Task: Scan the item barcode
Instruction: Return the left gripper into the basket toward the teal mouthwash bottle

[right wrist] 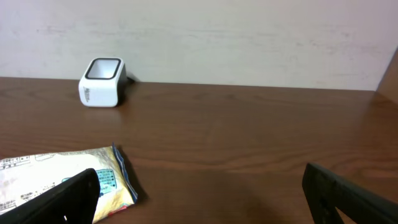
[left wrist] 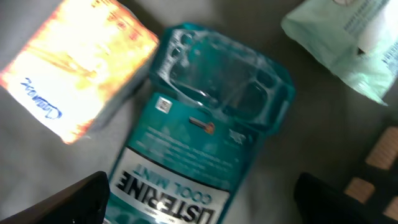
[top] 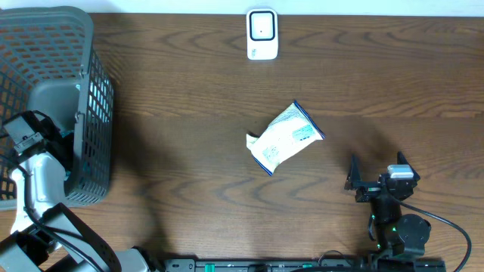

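The left gripper (left wrist: 205,200) hangs with jaws spread wide, empty, over the Listerine Cool Mint pack (left wrist: 208,118) in the grey basket (top: 97,113). The right gripper (right wrist: 199,194) is spread and empty too, near the blue-edged packet (top: 286,137) below the white scanner (top: 262,34). I think the flat pack may slip from the fingers, or the orange packet (left wrist: 74,68) just beside it gets pinched too

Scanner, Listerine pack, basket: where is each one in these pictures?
Scanner (top: 262,34), overhead view, middle of its top face.
Listerine pack (left wrist: 199,134), left wrist view, teal card below the blister.
Basket (top: 100,128), overhead view, its mesh side wall.
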